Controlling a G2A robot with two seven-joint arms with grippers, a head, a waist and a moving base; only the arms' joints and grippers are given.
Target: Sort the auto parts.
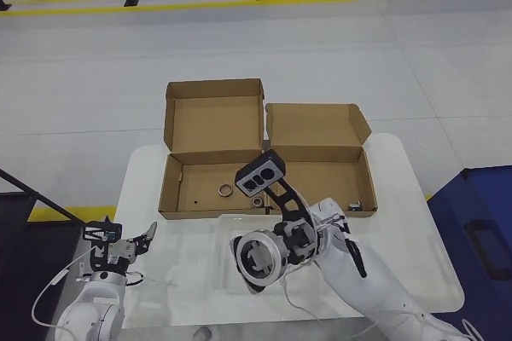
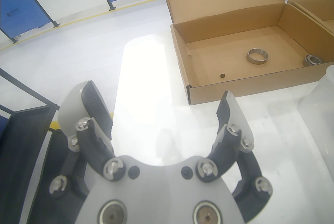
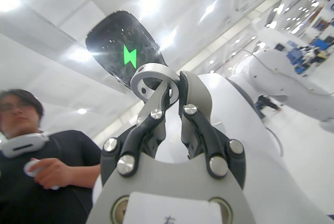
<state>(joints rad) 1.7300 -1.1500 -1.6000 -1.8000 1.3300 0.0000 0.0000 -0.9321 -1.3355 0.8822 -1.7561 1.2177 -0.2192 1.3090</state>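
My right gripper (image 3: 173,84) points upward and is shut on a silver metal ring (image 3: 154,78) with a small side hole. The right arm (image 1: 341,256) stands over the middle of the table, just in front of the boxes. The left cardboard box (image 2: 182,58) holds a steel ring (image 2: 257,56), a bearing (image 2: 312,60) and a small dark piece (image 2: 222,75). From above, the steel ring (image 1: 224,189) lies mid-box. My left gripper (image 2: 159,94) hangs open over the table's near left corner, with nothing between its fingers.
A second open cardboard box (image 1: 324,175) stands to the right of the first, with a small part (image 1: 356,205) at its front right. A clear plastic container (image 2: 318,105) sits on the white table (image 1: 410,247) in front of the boxes.
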